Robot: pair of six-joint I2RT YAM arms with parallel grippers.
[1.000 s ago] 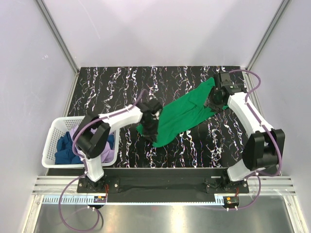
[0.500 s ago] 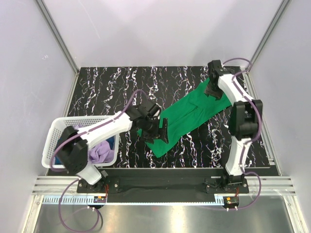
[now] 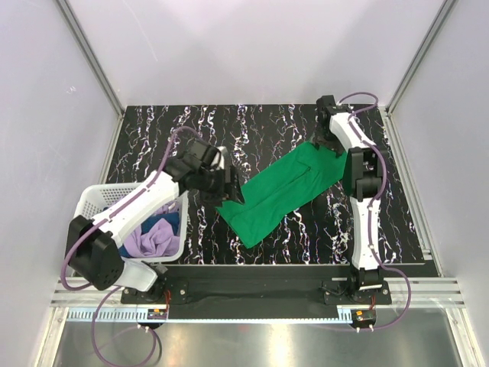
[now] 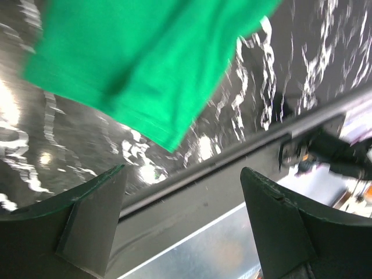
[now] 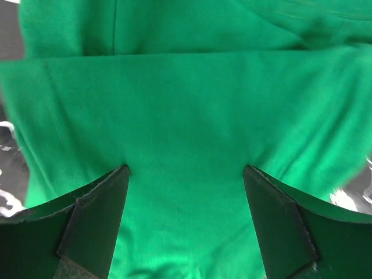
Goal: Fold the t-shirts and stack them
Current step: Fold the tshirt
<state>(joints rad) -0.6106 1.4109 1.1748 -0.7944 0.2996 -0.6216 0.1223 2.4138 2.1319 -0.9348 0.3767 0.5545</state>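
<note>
Green shirt [image 3: 283, 191] now lies flat in a long slanting band on the bench [image 3: 153, 138], where a second ago it was held at both ends between the two arms. Left fingers [image 3: 228, 189] have let go and drawn back: they stand spread wide and empty, with the shirt's near corner just ahead of their tips rather than between them. Right fingers [image 3: 325, 143] have opened wide too and hold nothing. They have reached farther out and hover over the shirt's far end, green cloth filling the space below them. To the left of the left fingers, the white basket [image 3: 99, 188] holds the lilac shirt [image 3: 149, 241] and the dark blue shirt [image 3: 160, 223].
</note>
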